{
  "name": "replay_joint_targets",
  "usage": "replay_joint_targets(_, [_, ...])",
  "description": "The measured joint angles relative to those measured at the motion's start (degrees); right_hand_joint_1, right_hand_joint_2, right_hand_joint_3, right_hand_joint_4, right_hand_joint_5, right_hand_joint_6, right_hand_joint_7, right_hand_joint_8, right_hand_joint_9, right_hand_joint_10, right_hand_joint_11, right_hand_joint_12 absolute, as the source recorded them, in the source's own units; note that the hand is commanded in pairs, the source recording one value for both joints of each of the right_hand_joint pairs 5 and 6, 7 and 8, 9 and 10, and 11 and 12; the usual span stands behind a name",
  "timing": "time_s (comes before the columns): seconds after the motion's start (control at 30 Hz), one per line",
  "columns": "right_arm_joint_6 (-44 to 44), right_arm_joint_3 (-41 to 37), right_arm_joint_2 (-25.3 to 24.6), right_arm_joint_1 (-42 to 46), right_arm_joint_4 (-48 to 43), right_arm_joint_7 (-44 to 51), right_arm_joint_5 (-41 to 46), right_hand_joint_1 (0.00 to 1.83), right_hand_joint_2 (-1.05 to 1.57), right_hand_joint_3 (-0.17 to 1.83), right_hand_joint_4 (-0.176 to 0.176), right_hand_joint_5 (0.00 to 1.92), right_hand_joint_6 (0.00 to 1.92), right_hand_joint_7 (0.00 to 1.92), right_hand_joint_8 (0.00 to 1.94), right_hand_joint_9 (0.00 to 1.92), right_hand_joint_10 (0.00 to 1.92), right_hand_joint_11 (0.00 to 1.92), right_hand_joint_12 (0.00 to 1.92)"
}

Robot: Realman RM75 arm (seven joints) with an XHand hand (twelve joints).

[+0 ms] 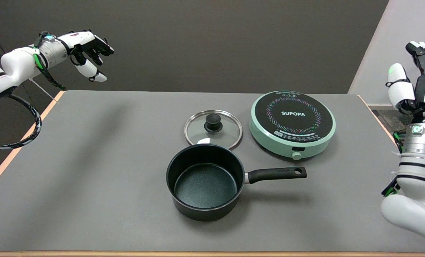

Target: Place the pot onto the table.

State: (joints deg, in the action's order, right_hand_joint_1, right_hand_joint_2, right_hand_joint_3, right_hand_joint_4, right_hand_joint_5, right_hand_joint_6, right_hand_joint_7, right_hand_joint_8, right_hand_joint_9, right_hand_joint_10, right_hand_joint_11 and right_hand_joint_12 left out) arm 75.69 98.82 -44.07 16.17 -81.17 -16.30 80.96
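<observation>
The black pot (205, 182) stands upright on the grey table (91, 160), a little in front of the middle, and nothing is in it. Its black handle (276, 174) points to the right. My right hand (414, 84) is raised in the air at the picture's right edge, well to the right of the handle and above the table's right side. Its fingers point upward, spread apart, and hold nothing. Part of the hand is cut off by the frame edge.
A glass lid (213, 128) with a black knob lies flat just behind the pot. A mint-green induction cooker (292, 123) sits behind the handle, to the right. The idle left hand (87, 50) hangs in the air at the upper left.
</observation>
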Motion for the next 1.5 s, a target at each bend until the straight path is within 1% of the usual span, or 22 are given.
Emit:
replay_joint_targets(0.07, [-1.4, -0.4, 0.5, -0.3, 0.3, -2.2, 0.4, 0.59, 1.57, 0.03, -0.176, 0.09, 0.09, 0.09, 0.09, 0.09, 0.09, 0.09, 0.09])
replay_joint_targets(0.23, [-3.8, -1.2, 1.6, -1.2, 0.1, -6.4, 1.2, 0.62, 1.57, 0.02, -0.176, 0.12, 0.12, 0.12, 0.12, 0.12, 0.12, 0.12, 0.12])
replay_joint_targets(0.3, [-4.5, -1.3, 1.9, -1.6, -0.2, -7.7, 1.5, 0.63, 1.57, 0.02, -0.176, 0.15, 0.15, 0.15, 0.15, 0.15, 0.15, 0.15, 0.15])
replay_joint_targets(0.4, [-5.4, -1.3, 2.3, -2.0, -1.0, -9.2, 1.9, 0.62, 1.57, 0.02, -0.176, 0.36, 0.36, 0.36, 0.36, 0.36, 0.36, 0.36, 0.36])
replay_joint_targets(0.47, [-5.9, -1.1, 2.4, -2.2, -1.7, -10.2, 2.2, 0.62, 1.57, 0.02, -0.176, 0.39, 0.39, 0.39, 0.39, 0.39, 0.39, 0.39, 0.39])
replay_joint_targets(0.6, [-6.6, 0.1, 2.4, -2.7, -3.4, -12.0, 3.3, 0.62, 1.57, 0.03, -0.176, 0.38, 0.38, 0.38, 0.38, 0.38, 0.38, 0.38, 0.38])
replay_joint_targets(1.0, [-7.7, 2.5, 0.4, -4.0, -7.5, -18.5, 5.4, 0.65, 1.57, 0.03, -0.176, 0.37, 0.37, 0.37, 0.37, 0.37, 0.37, 0.37, 0.37])
replay_joint_targets(1.5, [-10.0, 3.4, -0.4, -5.0, -9.8, -21.9, 6.5, 0.67, 1.57, 0.07, -0.176, 0.3, 0.3, 0.3, 0.3, 0.3, 0.3, 0.3, 0.3])
